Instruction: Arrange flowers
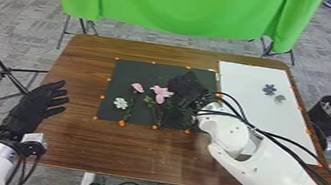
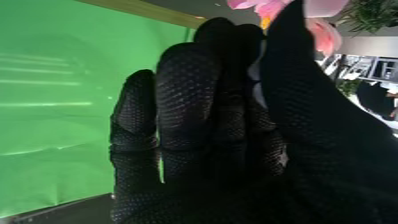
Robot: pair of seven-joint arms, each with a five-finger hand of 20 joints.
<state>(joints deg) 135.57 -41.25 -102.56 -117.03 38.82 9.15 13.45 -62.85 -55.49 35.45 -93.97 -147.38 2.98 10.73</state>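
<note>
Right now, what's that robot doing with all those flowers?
It looks like the robot is arranging flowers. Its right hand is over the dark mat, close to the big pink flower; I can't tell if it holds anything. A smaller pink flower and a white flower lie on the mat too. The left hand is off to the left, away from the flowers.
</note>
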